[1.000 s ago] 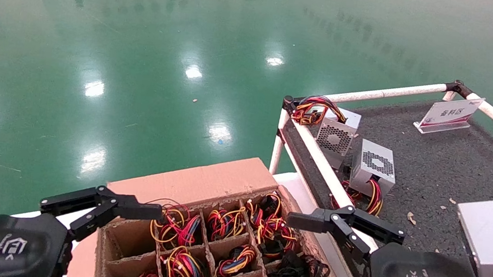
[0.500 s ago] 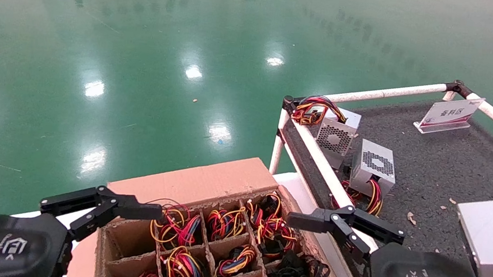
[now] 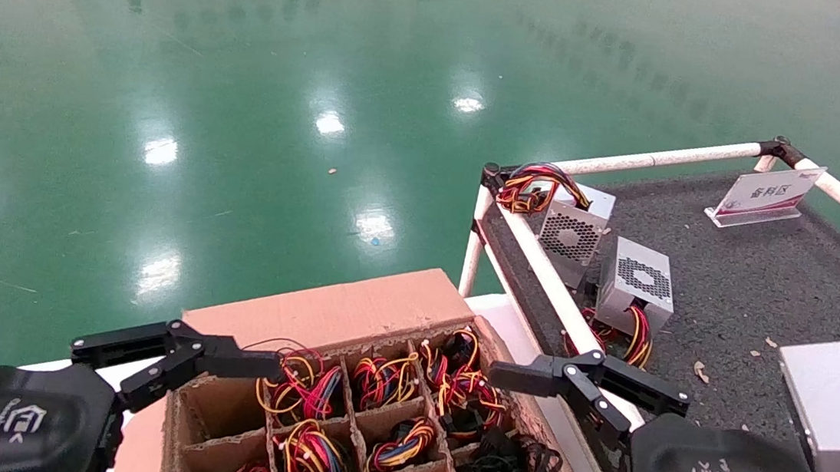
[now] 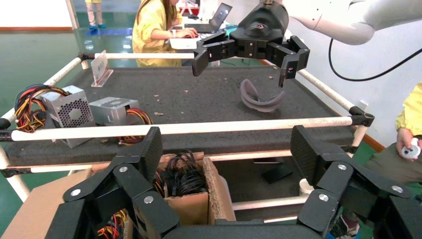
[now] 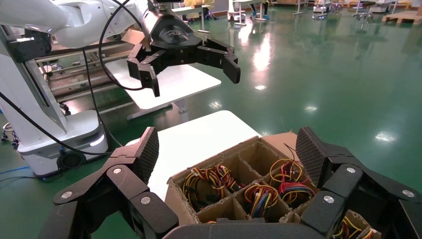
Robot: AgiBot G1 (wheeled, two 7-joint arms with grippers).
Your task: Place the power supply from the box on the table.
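The power supply (image 3: 463, 396) to be moved is not yet lifted. It sits in the far right compartment of the box (image 3: 351, 310), and only its red, yellow and black wire bundle shows; the metal body under the wires is hidden. The neighbouring compartments hold similar bundles, one cell on the box's left side looks empty, and a tangle of black cable fills the near right one.

Very little has changed over the last second. The left gripper (image 3: 175, 357) has stayed in place over the box's far left corner, jaws spread wide and holding nothing. The right gripper (image 3: 589, 387) has not moved: it hangs over the box's right edge, just above that far right compartment, jaws equally wide apart and empty. The wires in the box lie exactly as they did, so nothing has been touched.

For the task this reads as a pause or a fine adjustment before the reach, with the grasp itself not begun. The right gripper seems better placed, and it would have to drop into the cell and find the metal case beneath the loose wires.

Right of the box, beyond the white rail (image 3: 547, 279), the table (image 3: 731, 281) already carries two fan-grille units (image 3: 635, 280) and a small sign (image 3: 767, 194) at the far side
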